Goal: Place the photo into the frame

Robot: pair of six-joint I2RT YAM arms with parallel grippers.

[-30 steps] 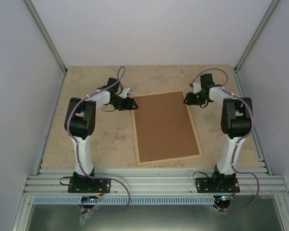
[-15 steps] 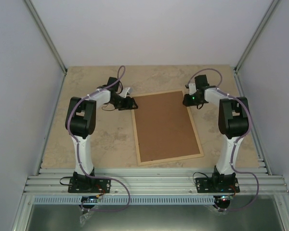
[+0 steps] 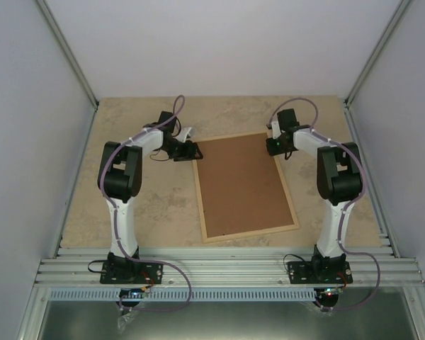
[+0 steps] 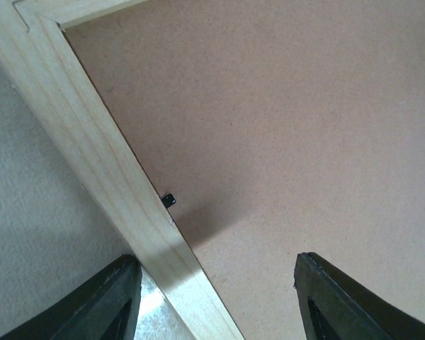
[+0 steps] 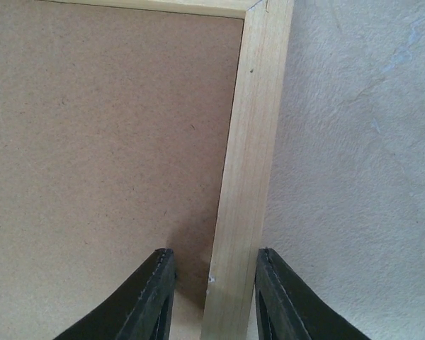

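The beige stone-patterned table point(image 3: 127, 212) carries the frame point(image 3: 248, 234), lying flat between the two arms, back side up, near its middle. The brown fibreboard backing point(image 3: 242, 185) fills it. The left gripper point(image 3: 193, 151) sits at the frame's far left corner, its fingers point(image 4: 113, 297) spread wide across the wooden slat, one over the table and one over the backing. The right gripper point(image 3: 273, 146) is at the far right corner, its fingers point(image 5: 152, 297) set narrowly either side of the slat, with a strip of backing visible beside the inner one. A small black clip point(image 4: 168, 200) sits at the slat's inner edge.
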